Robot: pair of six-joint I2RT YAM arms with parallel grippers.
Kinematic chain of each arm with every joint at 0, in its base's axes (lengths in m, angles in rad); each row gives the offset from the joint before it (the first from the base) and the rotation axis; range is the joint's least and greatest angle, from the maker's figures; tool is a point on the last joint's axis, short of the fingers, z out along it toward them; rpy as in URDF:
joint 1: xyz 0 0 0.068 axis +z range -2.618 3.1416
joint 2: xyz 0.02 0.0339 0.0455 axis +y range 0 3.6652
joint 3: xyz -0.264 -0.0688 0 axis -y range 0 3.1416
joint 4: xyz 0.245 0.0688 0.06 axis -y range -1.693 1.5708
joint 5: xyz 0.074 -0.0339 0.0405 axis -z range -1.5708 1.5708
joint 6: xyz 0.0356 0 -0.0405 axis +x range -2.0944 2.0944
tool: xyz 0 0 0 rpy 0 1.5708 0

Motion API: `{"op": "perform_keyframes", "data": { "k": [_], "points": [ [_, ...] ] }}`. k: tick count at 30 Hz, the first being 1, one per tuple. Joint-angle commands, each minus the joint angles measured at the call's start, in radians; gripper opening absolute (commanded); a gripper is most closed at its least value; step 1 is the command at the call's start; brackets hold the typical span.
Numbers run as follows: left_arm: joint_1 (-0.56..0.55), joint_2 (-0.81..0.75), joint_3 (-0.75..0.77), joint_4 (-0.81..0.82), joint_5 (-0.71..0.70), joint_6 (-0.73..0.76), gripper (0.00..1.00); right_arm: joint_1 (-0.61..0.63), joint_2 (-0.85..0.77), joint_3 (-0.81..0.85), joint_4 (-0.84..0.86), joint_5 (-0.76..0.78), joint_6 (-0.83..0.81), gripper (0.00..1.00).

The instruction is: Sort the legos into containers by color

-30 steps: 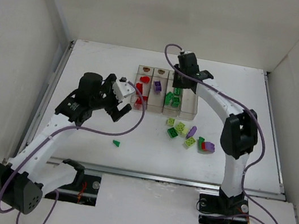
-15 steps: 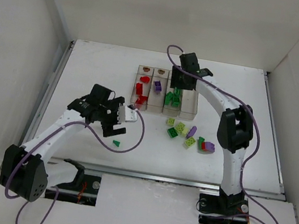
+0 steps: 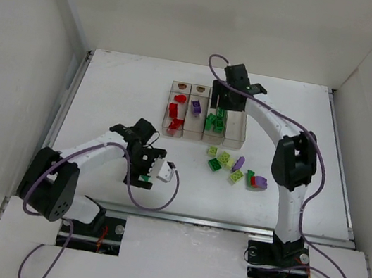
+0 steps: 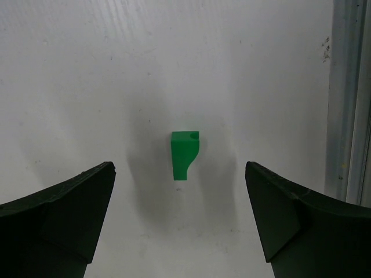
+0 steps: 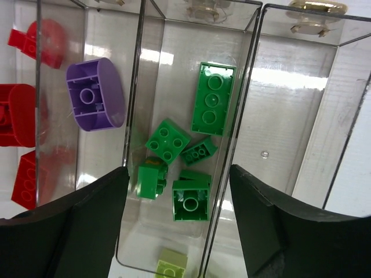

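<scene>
Four joined clear containers [image 3: 235, 136] stand mid-table. They hold red legos [image 3: 174, 112], a purple one [image 3: 196, 106] and dark green ones [image 3: 213, 121]. My right gripper [image 3: 224, 104] hangs open over the green bin; in its wrist view the gripper [image 5: 178, 171] is empty above several green bricks [image 5: 213, 98]. The fourth bin [image 5: 301, 116] shows nothing inside. My left gripper [image 3: 146, 174] is open low over a small green lego [image 4: 185, 153], which lies on the table between the fingers, untouched. Loose legos [image 3: 228, 162] lie in front of the bins.
The loose pile holds yellow-green, green, purple [image 3: 239, 163] and red [image 3: 255, 182] bricks. A yellow-green brick [image 5: 172, 267] lies at the green bin's near end. A metal rail [image 4: 348, 98] runs along the table's near edge beside the left gripper.
My left arm swung down and toward the near edge, from beside the bins to over the small green lego. The right gripper stayed over the green bin.
</scene>
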Motion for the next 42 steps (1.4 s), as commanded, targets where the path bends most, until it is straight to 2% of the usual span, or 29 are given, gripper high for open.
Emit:
{"op": "perform_keyframes", "data": {
  "k": [1,4,5,6,9,13,14,15,20,23,25,27,28,31,32,34,35,39,42],
  "points": [
    [-0.028,0.030,-0.014,0.007,-0.006,0.014,0.93,0.005,-0.108,0.025,0.000,0.006,-0.012,0.76],
    [-0.037,0.039,-0.034,0.093,-0.015,-0.011,0.87,0.005,-0.148,0.011,0.009,0.006,-0.031,0.76],
    [-0.037,0.049,-0.034,0.114,-0.029,-0.029,0.83,0.005,-0.157,-0.005,0.019,0.006,-0.031,0.76],
    [-0.046,0.049,-0.044,0.131,-0.046,-0.038,0.72,0.005,-0.166,-0.021,0.032,0.006,-0.031,0.76],
    [-0.046,0.085,-0.053,0.157,-0.061,-0.039,0.59,0.005,-0.194,-0.041,0.041,0.006,-0.040,0.76],
    [-0.055,0.112,-0.053,0.147,-0.075,-0.039,0.20,-0.004,-0.205,-0.041,0.041,0.015,-0.051,0.77],
    [-0.055,0.112,-0.042,0.147,-0.075,-0.039,0.06,-0.004,-0.205,-0.041,0.041,0.015,-0.051,0.77],
    [-0.055,0.112,-0.042,0.138,-0.066,-0.052,0.00,-0.013,-0.205,-0.032,0.041,0.015,-0.051,0.77],
    [-0.055,0.112,0.025,0.067,-0.001,-0.074,0.00,-0.035,-0.214,-0.022,0.059,-0.034,-0.036,0.77],
    [-0.055,0.122,0.165,0.035,0.057,-0.155,0.00,-0.088,-0.238,-0.031,0.059,-0.080,0.007,0.78],
    [-0.055,0.147,0.327,0.035,0.135,-0.222,0.00,-0.127,-0.255,-0.047,0.059,-0.094,0.032,0.78],
    [-0.055,0.216,0.448,0.073,0.204,-0.360,0.00,-0.150,-0.287,-0.077,0.069,-0.094,0.064,0.78],
    [-0.055,0.243,0.566,0.138,0.221,-0.427,0.00,-0.150,-0.300,-0.090,0.079,-0.064,0.064,0.78],
    [-0.055,0.364,0.735,0.275,0.232,-0.688,0.00,-0.165,-0.352,-0.149,0.110,-0.010,0.078,0.78],
    [-0.055,0.394,0.761,0.373,0.232,-0.734,0.00,-0.165,-0.363,-0.162,0.110,0.028,0.078,0.80],
    [-0.055,0.489,0.803,0.470,0.206,-0.845,0.00,-0.175,-0.384,-0.183,0.122,0.058,0.078,0.81],
    [-0.055,0.521,0.847,0.542,0.194,-0.874,0.00,-0.175,-0.384,-0.195,0.122,0.084,0.078,0.81],
    [-0.055,0.679,0.947,0.648,0.096,-0.992,0.01,-0.207,-0.404,-0.205,0.122,0.109,0.078,0.82],
    [-0.055,0.754,0.975,0.752,0.106,-1.022,0.04,-0.217,-0.404,-0.205,0.113,0.134,0.078,0.83]
  ]
}}
